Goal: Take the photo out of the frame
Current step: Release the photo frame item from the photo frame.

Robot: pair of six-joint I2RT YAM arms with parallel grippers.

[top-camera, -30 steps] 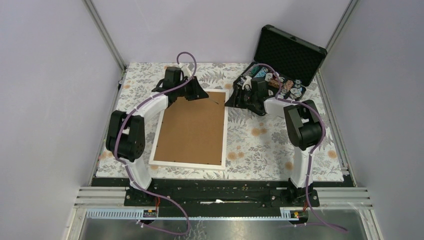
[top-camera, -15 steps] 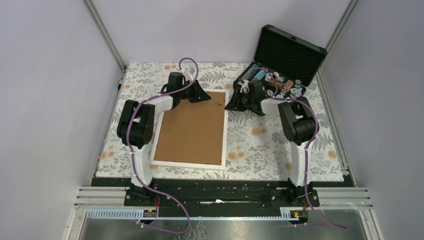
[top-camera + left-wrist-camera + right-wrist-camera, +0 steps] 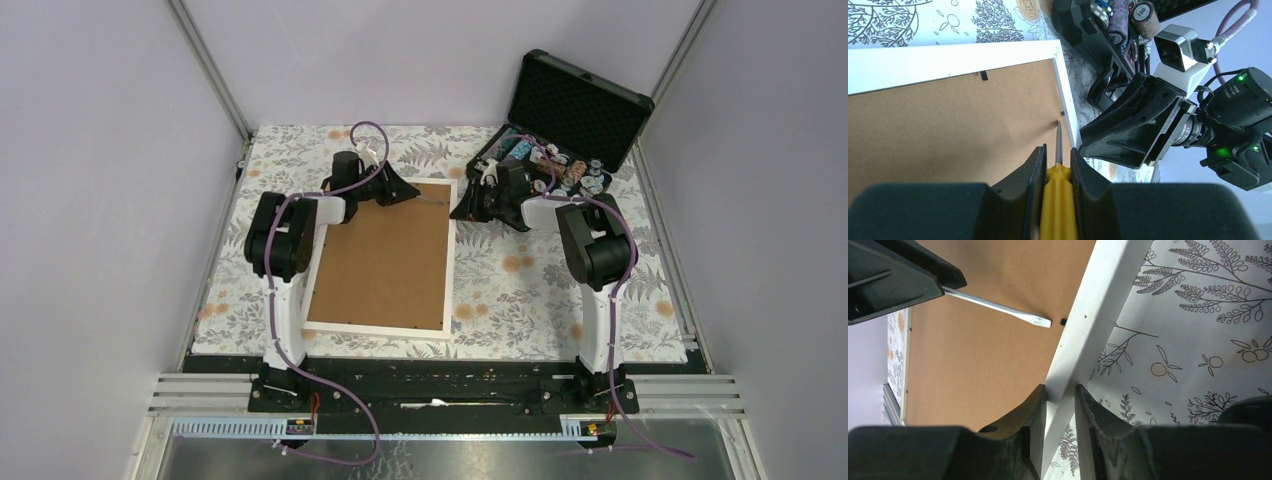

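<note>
Floral tabletop (image 3: pixel 520 290) bears the frame (image 3: pixel 380 262) face down left of centre, cloth showing rightward. Our right gripper (image 3: pixel 1060 400) pinches its right border near the far corner; our left gripper (image 3: pixel 1057 160) clamps a screwdriver (image 3: pixel 1058 145), tip just inside.

Lighting's bright and even, coming from overhead, so the tabletop (image 3: pixel 520 290) only gets soft shadows. Top view is sharp all over. Wrist views are softer up close: the left tool (image 3: pixel 1057 150) and right tool (image 3: pixel 1062 387) are dark and blurry, and the white edge of the frame (image 3: pixel 948 62) nearly blows out.
</note>
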